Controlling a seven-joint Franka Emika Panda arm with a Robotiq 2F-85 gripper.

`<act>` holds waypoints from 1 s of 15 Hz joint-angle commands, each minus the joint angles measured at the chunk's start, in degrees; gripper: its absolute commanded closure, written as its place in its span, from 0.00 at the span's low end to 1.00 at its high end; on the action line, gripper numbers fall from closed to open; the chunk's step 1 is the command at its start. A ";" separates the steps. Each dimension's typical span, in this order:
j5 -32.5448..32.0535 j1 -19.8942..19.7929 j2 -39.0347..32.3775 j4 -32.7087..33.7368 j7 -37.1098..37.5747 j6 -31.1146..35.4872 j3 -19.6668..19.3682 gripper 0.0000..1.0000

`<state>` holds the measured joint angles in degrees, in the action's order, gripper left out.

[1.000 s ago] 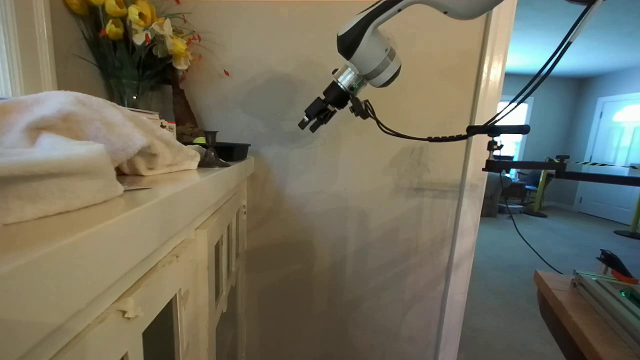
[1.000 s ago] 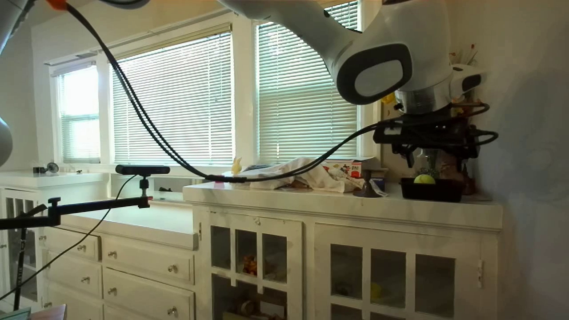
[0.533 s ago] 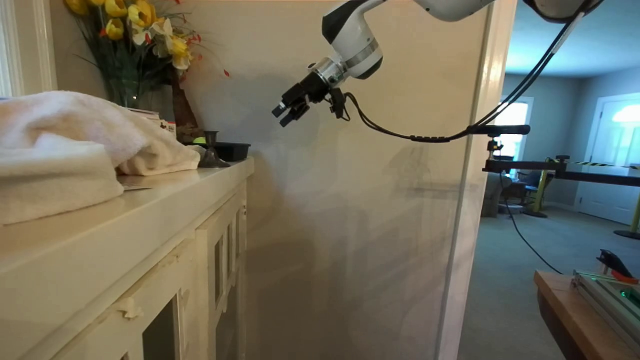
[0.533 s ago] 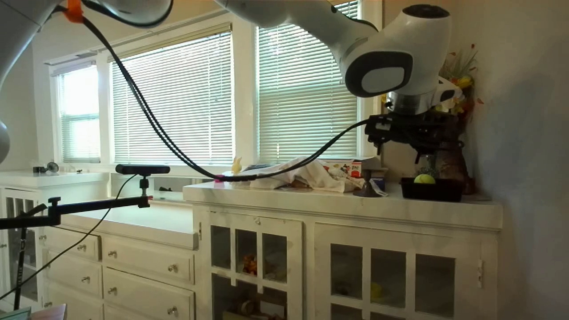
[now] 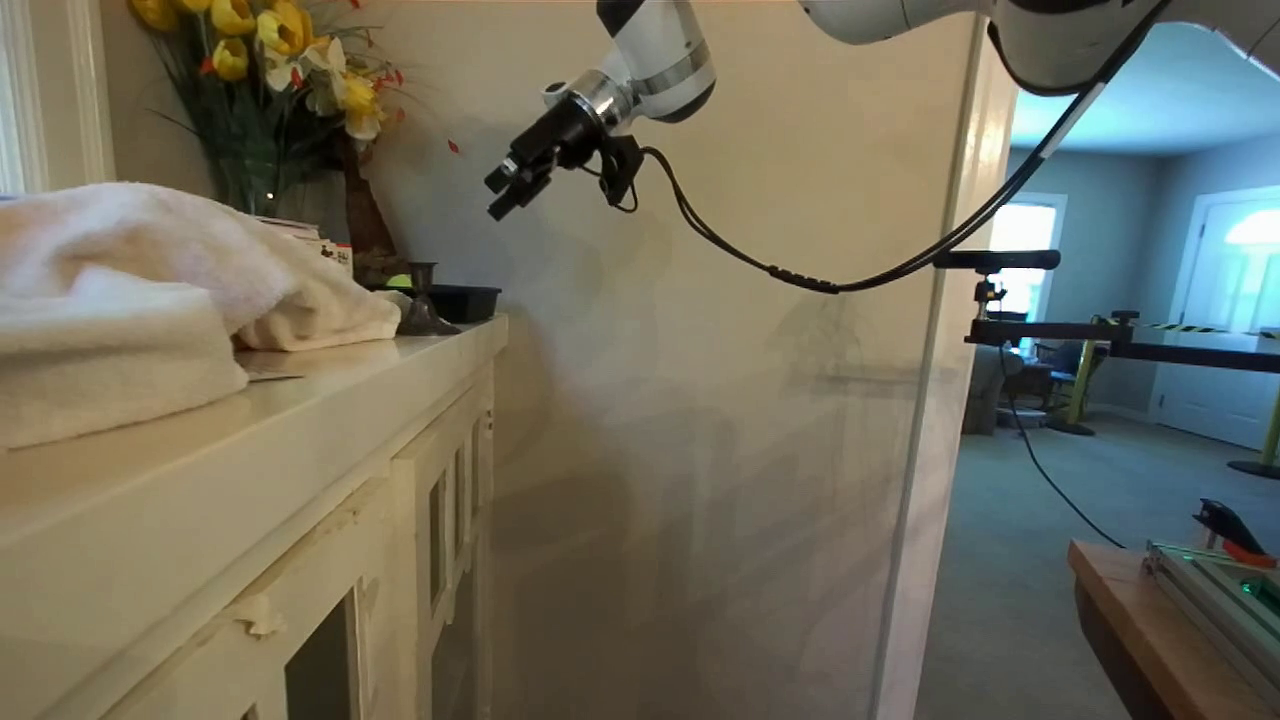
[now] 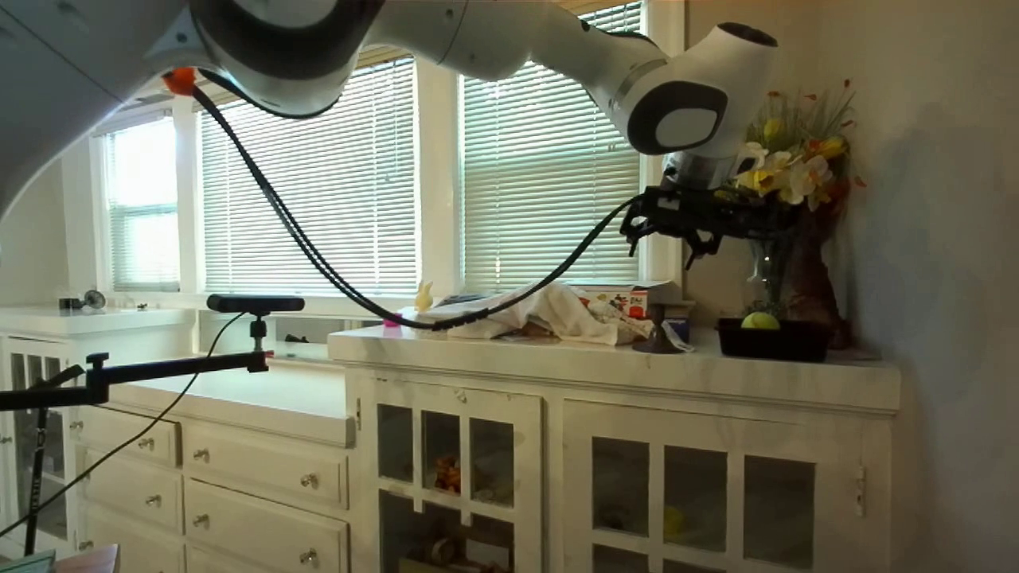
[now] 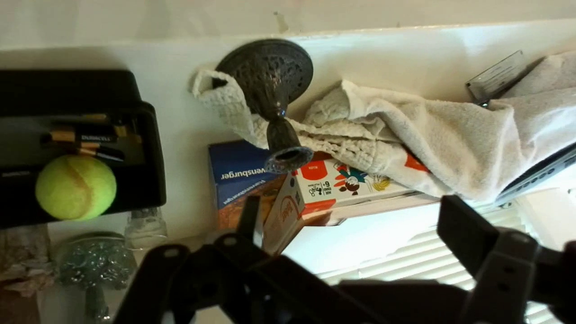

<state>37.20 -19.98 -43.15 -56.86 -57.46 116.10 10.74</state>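
My gripper [image 5: 500,196] is open and empty, in the air above the cabinet top; it also shows in an exterior view [image 6: 662,253] and in the wrist view [image 7: 353,218]. A dark metal candlestick [image 7: 270,72] stands near the cabinet's front edge, also seen in both exterior views [image 6: 657,338] [image 5: 424,308]. A black tray [image 7: 155,157] beside it holds a yellow-green tennis ball [image 7: 75,187] and several batteries [image 7: 92,137]. A white towel [image 7: 450,130] and a crocheted cloth [image 7: 351,146] lie partly over a red-and-white box [image 7: 315,189]. A blue Ravensburger box [image 7: 236,168] lies beside it.
A glass vase [image 6: 768,267] of yellow flowers stands behind the tray, near the wall [image 5: 700,450]. The white cabinet [image 6: 613,366] has a raised top. Black cables [image 6: 414,322] hang from the arm. A camera on a stand [image 6: 255,304] is nearby. Windows with blinds [image 6: 549,183] are behind.
My gripper has moved left in both exterior views and rises slightly, from over the tray toward the candlestick side. It stays open. The objects on the cabinet have not moved.
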 commanded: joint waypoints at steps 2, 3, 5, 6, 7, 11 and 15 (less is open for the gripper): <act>-3.75 3.78 -10.98 16.19 -1.95 0.63 0.32 0.00; -4.12 4.31 -13.10 18.55 -2.39 1.71 0.72 0.00; -3.58 5.52 -16.53 22.43 -3.18 2.25 0.50 0.00; -3.71 5.97 -17.79 23.71 -3.41 2.61 0.41 0.00; -3.67 6.30 -18.94 24.79 -4.28 3.06 0.43 0.00; -2.72 6.85 -22.46 28.02 -9.13 3.34 1.57 0.00; -2.42 6.95 -24.16 29.29 -12.44 3.49 2.41 0.00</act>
<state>34.76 -13.36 -64.19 -32.00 -67.32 119.23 12.16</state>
